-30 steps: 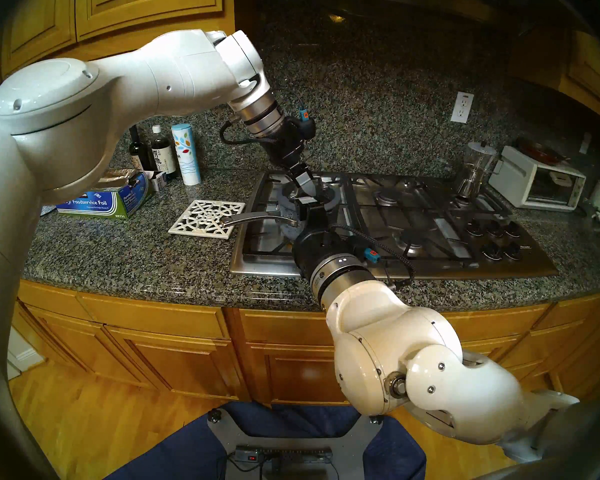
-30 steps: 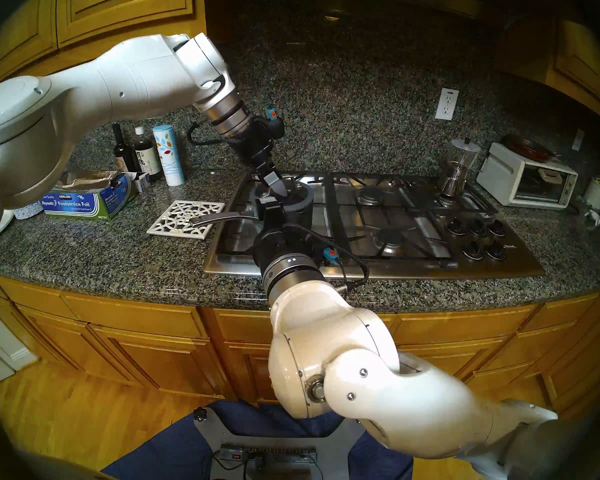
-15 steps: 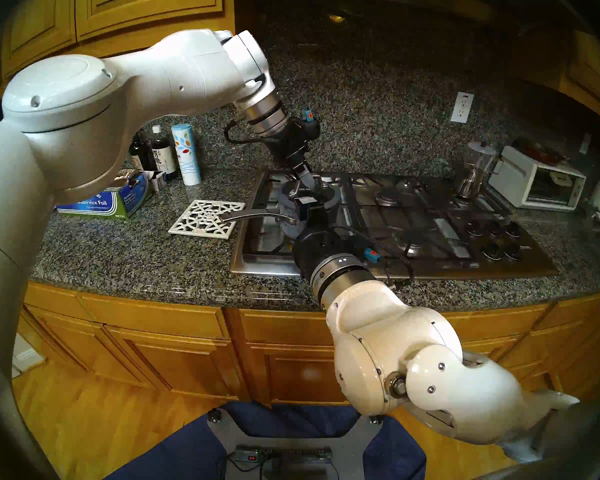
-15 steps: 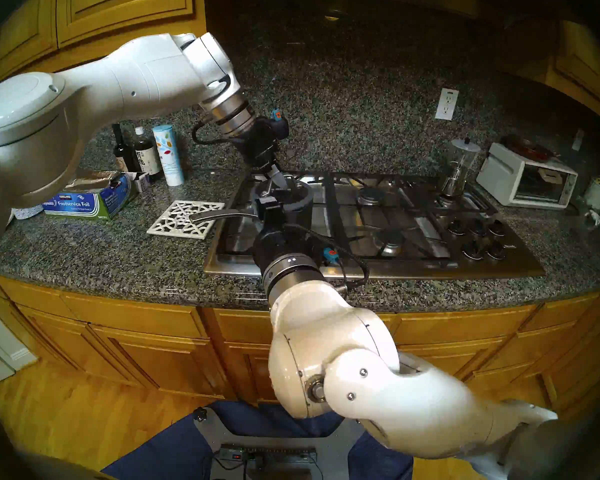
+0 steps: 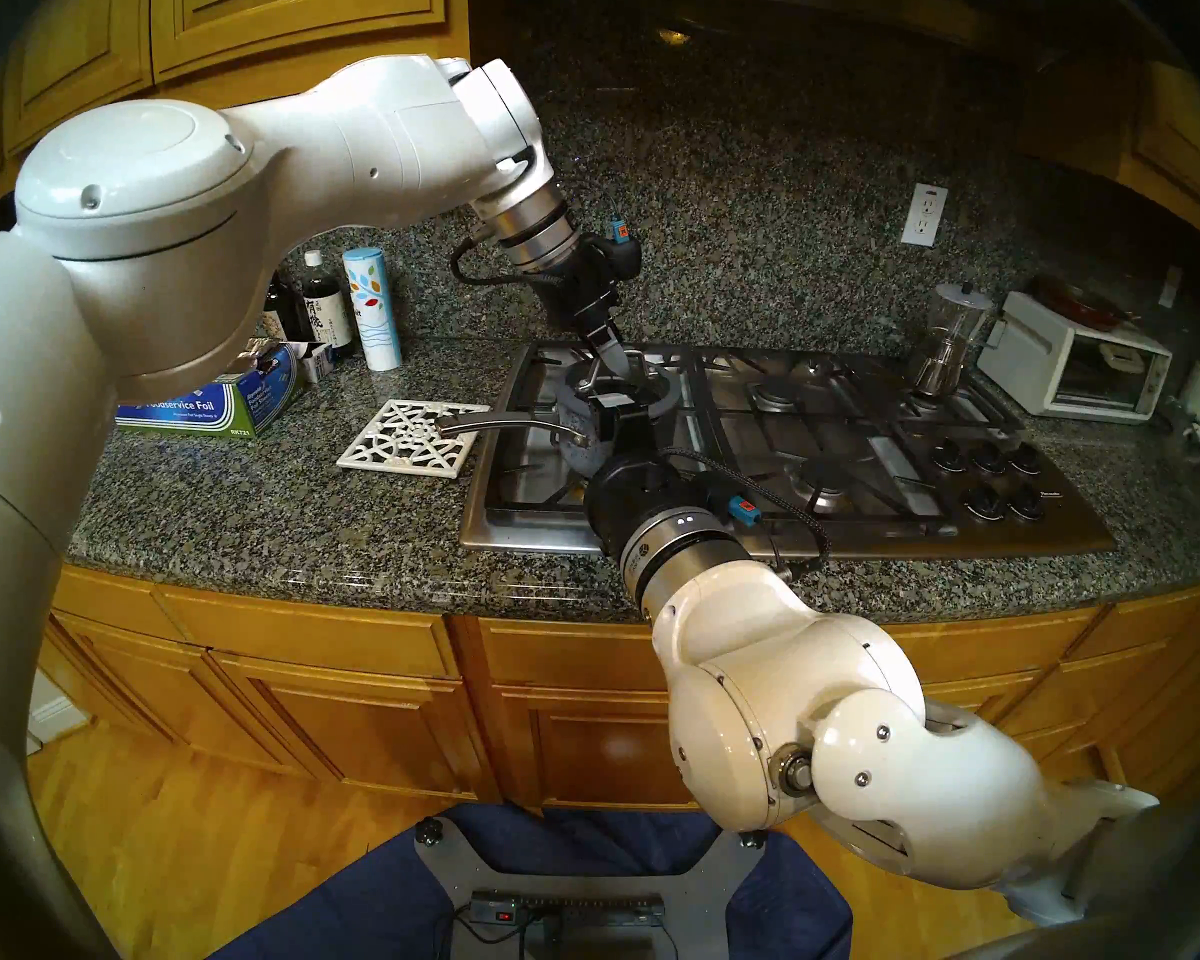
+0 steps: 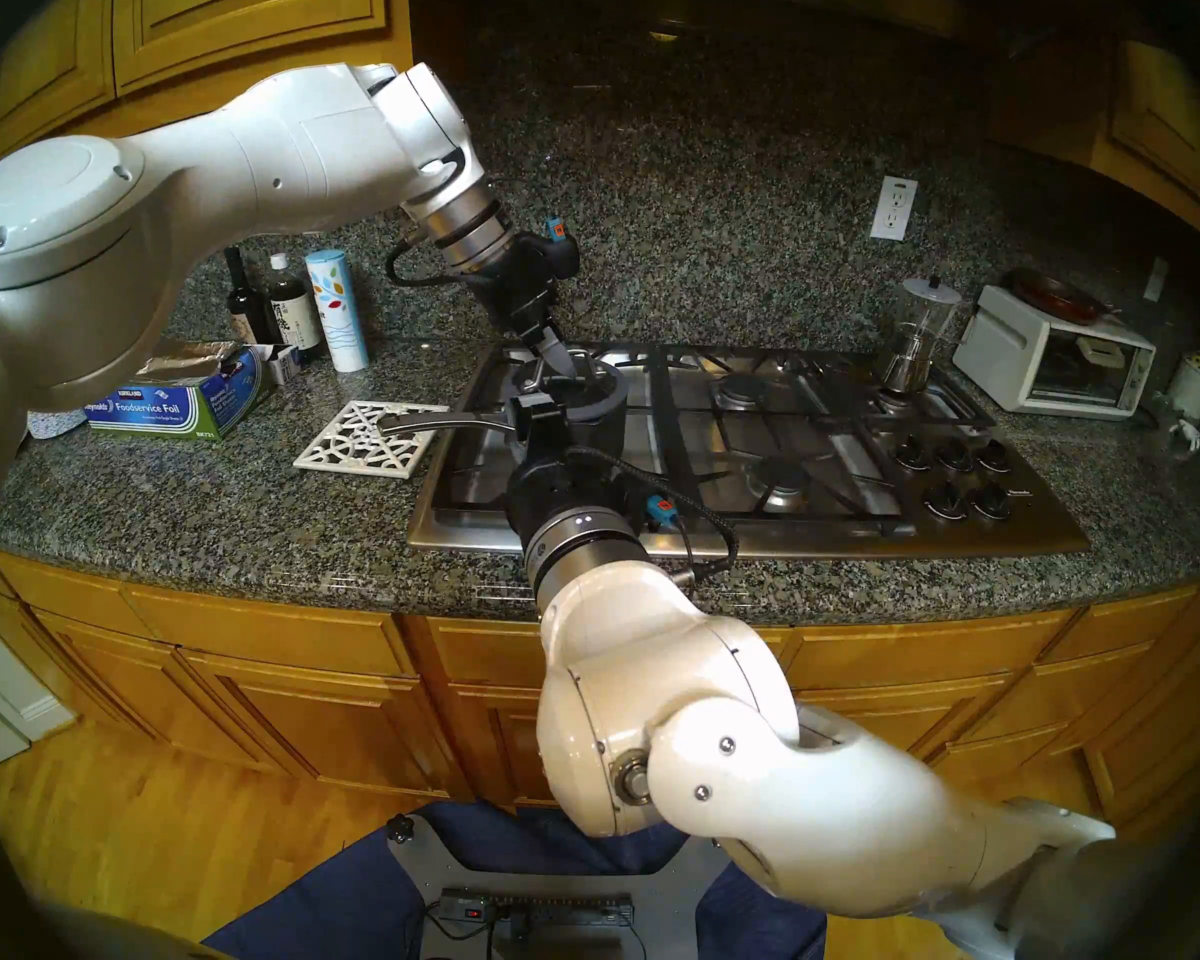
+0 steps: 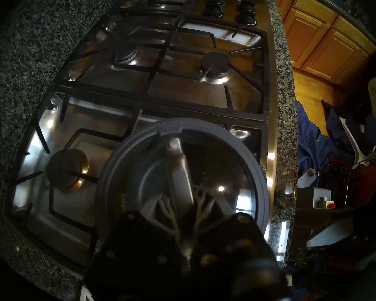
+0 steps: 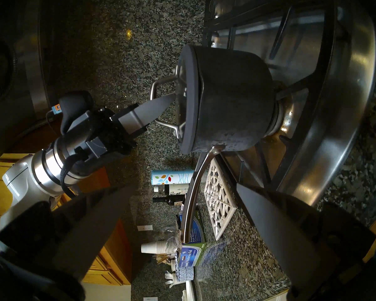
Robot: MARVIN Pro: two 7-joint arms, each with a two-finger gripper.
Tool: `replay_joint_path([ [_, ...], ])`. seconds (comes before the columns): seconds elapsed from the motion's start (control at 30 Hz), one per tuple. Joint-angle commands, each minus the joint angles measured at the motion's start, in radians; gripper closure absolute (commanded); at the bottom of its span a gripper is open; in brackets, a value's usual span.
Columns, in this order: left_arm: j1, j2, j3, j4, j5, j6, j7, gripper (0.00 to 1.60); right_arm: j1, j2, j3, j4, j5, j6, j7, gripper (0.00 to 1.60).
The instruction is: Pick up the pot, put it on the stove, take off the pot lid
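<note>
The dark speckled pot (image 5: 569,422) stands on the front-left burner of the steel stove (image 5: 860,519), its long steel handle (image 5: 493,423) reaching left over the counter. The glass pot lid (image 7: 215,163) with its grey rim sits on the pot. My left gripper (image 5: 613,357) comes down from above, shut on the lid's steel loop handle (image 8: 159,85). My right gripper (image 8: 182,187) is open beside the pot. The long handle (image 8: 193,185) lies to the left of its fingers without being clamped.
A white lattice trivet (image 5: 410,439) lies left of the stove, under the handle's tip. A foil box (image 5: 216,404), bottles (image 5: 320,307) and a canister (image 5: 372,307) stand farther left. A coffee maker (image 5: 947,342) is on the back-right burner, a toaster oven (image 5: 1075,370) beyond it.
My left gripper has closed on the lid's loop handle. The tip of the pot's long handle has come up a little. The right arm has not moved.
</note>
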Motion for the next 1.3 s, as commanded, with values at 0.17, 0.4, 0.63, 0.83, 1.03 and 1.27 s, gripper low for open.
replay_joint_path([
  [0.17, -0.081, 0.024, 0.010, -0.063, -0.041, 0.030, -0.088, 1.60, 0.018, -0.004, 0.012, -0.025, -0.013, 0.000, 0.015, 0.00],
  [0.4, -0.104, 0.040, 0.015, -0.084, -0.047, 0.041, -0.104, 1.60, 0.018, -0.004, 0.012, -0.025, -0.013, 0.000, 0.015, 0.00],
  [0.63, -0.116, 0.062, 0.016, -0.109, -0.058, 0.045, -0.072, 1.60, 0.018, -0.004, 0.012, -0.025, -0.013, 0.000, 0.014, 0.00],
  [0.83, -0.125, 0.066, 0.012, -0.106, -0.064, 0.044, -0.047, 1.60, 0.018, -0.004, 0.012, -0.025, -0.012, 0.000, 0.014, 0.00],
  [1.03, -0.130, 0.056, 0.010, -0.078, -0.060, 0.040, -0.057, 1.60, 0.018, -0.004, 0.012, -0.025, -0.012, 0.000, 0.014, 0.00],
  [1.27, -0.133, 0.045, 0.009, -0.054, -0.061, 0.033, -0.067, 1.60, 0.018, -0.004, 0.012, -0.025, -0.012, 0.000, 0.014, 0.00],
])
